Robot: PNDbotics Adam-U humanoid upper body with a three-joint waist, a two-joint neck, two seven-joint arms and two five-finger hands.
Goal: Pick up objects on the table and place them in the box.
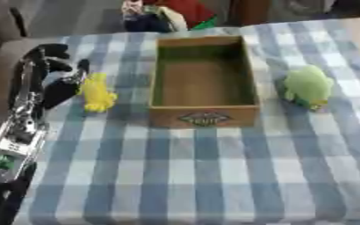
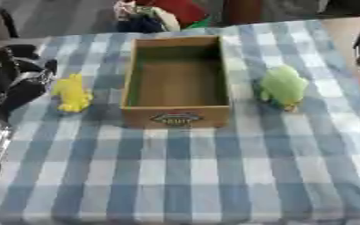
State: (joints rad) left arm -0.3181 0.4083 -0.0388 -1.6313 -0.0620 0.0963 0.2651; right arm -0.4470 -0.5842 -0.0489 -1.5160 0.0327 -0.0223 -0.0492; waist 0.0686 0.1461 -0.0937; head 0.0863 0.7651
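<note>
Worktop [image 1: 214, 176] w/ blue-white check cloth. On it: open wooden box [image 1: 204, 81] center, yellow toy [image 1: 96, 93] just left, green toy [image 1: 307, 85] to its right.

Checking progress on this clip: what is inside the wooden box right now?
Nothing shows inside the wooden box: only its bare floor. The yellow toy and green toy lie outside on the cloth. The near wall hides a strip of floor.

Wooden box [image 1: 204, 112], seemingly cloth table cover [image 1: 214, 176]

a blue-and-white checked tablecloth [image 1: 214, 176] covers the table — grey floor [image 1: 83, 17] beyond its far edge.
</note>
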